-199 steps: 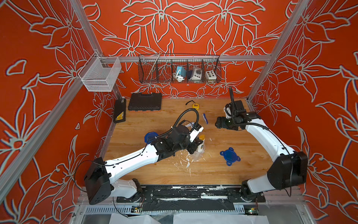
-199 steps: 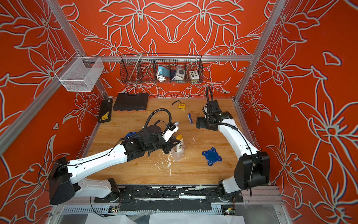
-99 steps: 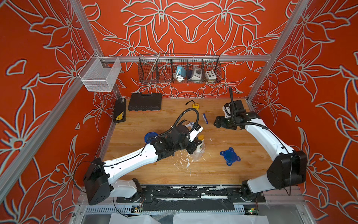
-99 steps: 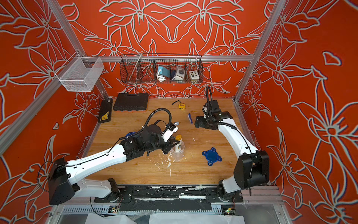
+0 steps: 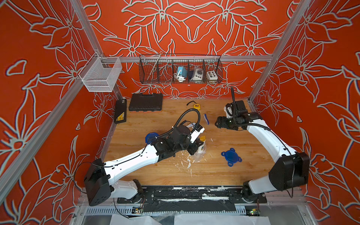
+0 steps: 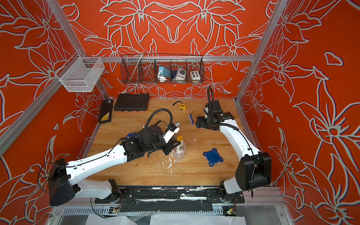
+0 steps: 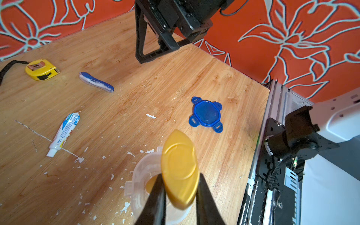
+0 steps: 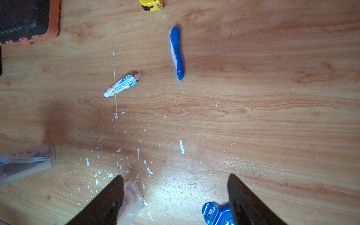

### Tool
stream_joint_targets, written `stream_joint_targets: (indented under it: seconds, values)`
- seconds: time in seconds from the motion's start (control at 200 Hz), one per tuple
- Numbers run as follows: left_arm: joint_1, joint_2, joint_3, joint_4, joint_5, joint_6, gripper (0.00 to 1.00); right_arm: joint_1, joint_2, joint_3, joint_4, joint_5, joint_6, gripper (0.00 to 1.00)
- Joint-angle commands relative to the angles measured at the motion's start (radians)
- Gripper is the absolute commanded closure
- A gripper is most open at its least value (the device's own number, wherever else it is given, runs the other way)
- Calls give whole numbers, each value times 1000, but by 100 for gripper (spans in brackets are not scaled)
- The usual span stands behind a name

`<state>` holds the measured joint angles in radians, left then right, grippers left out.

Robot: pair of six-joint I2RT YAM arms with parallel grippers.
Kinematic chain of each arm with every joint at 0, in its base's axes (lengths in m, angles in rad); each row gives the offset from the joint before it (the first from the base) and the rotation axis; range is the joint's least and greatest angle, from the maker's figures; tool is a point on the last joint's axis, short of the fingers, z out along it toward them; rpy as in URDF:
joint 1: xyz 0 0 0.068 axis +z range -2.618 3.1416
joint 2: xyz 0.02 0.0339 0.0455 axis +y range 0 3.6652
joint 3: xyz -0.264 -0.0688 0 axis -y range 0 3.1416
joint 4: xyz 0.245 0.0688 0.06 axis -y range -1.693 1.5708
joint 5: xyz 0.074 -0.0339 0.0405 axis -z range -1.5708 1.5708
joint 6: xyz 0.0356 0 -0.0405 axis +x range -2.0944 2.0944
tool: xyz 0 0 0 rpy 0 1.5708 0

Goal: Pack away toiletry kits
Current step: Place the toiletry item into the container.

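My left gripper (image 5: 198, 145) is shut on a white yellow-capped bottle (image 5: 202, 139), held upright with its lower end above a clear cup (image 5: 199, 156). In the left wrist view both fingers press the yellow cap (image 7: 179, 165) over the cup rim (image 7: 139, 171). My right gripper (image 5: 217, 123) hangs open above bare wood, just right of the blue toothbrush (image 5: 206, 118). The white-blue toothpaste tube (image 8: 122, 85) lies left of that toothbrush (image 8: 176, 52). One blue four-tab lid (image 6: 212, 156) lies right of the cup; another (image 5: 149, 137) is half hidden behind my left arm.
A yellow tape measure (image 5: 196, 106) and two black tool cases (image 5: 146, 102) lie along the back edge. Wire baskets (image 5: 180, 70) hang on the back wall. White flecks are scattered on the wood around the cup. A blurred clear thing (image 8: 25, 163) shows at the right wrist view's edge.
My right gripper has edged slightly left toward the toothbrush. My left gripper and the bottle have not moved.
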<state>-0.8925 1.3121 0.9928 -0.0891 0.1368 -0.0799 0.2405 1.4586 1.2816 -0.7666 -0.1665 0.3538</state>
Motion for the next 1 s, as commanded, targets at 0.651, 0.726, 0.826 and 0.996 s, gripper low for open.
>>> stream_joint_targets:
  seconds: [0.651, 0.726, 0.826, 0.996]
  values:
    - [-5, -22, 46, -46, 34, 20, 100, -4, -5, 1, 35, -69, 5, 16]
    - [-5, -24, 52, -33, 21, 20, 100, -3, -2, 9, 36, -72, 6, 16]
    - [-5, -1, 67, -9, 6, 12, 100, -2, -3, 8, 37, -73, 11, 16]
    - [-5, 43, 72, 43, 13, -13, 100, -3, -13, 2, 31, -68, 10, 16]
